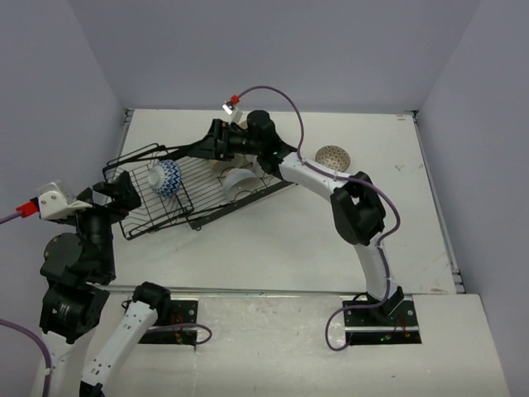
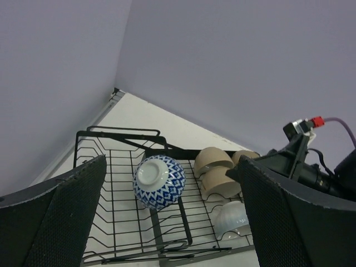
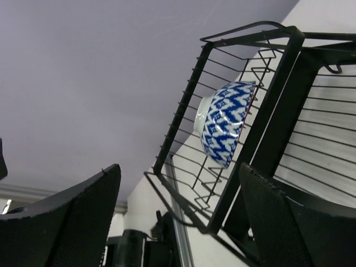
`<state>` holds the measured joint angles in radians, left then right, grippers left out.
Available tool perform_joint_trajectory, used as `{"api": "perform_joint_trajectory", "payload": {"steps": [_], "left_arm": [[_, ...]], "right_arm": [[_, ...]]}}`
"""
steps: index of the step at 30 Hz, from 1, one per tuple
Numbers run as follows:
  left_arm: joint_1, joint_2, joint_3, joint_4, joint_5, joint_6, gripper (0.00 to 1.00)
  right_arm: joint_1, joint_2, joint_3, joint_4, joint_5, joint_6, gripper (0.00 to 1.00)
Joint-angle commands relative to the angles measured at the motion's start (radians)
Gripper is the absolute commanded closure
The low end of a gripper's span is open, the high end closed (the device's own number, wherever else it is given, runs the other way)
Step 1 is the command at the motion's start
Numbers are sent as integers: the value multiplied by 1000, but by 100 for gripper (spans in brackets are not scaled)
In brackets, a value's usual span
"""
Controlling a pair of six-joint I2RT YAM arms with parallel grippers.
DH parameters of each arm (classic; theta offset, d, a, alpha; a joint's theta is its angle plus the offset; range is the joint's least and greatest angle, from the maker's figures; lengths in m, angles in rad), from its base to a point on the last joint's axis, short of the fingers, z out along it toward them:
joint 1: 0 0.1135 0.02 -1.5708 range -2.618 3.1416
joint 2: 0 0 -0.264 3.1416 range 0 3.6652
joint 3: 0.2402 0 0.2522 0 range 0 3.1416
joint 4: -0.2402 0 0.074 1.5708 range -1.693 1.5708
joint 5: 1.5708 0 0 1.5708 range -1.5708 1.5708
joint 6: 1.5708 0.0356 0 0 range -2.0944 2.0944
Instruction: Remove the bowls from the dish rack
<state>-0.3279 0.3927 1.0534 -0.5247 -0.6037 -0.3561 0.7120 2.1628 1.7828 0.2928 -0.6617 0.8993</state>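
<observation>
The black wire dish rack (image 1: 194,194) lies askew at the table's left centre. A blue-white patterned bowl (image 1: 165,177) rests on its side in the rack's left part; it also shows in the left wrist view (image 2: 159,182) and the right wrist view (image 3: 225,122). Three beige bowls (image 2: 218,179) and a white bowl (image 2: 233,218) lie on their sides in the rack's right part. My left gripper (image 1: 124,192) (image 2: 172,222) is open at the rack's near-left end. My right gripper (image 1: 211,142) (image 3: 178,222) is open at the rack's far edge, with nothing between its fingers.
A round bowl with a speckled brown inside (image 1: 333,155) stands on the table right of the rack, behind the right arm's forearm (image 1: 310,175). Walls close the table at the back and both sides.
</observation>
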Motion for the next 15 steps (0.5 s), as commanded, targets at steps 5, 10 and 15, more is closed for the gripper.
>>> {"api": "perform_joint_trajectory", "payload": {"steps": [5,10,15], "left_arm": [[-2,-32,-115,136,39,95,0],[-16,-81,-187,181,25,111,0],[-30,-130,-225,209,16,117,0]], "right_arm": [[56,155,239,-190,206,-39,15],[60,307,444,-265,131,15,16],[60,393,561,-288,51,56,20]]}}
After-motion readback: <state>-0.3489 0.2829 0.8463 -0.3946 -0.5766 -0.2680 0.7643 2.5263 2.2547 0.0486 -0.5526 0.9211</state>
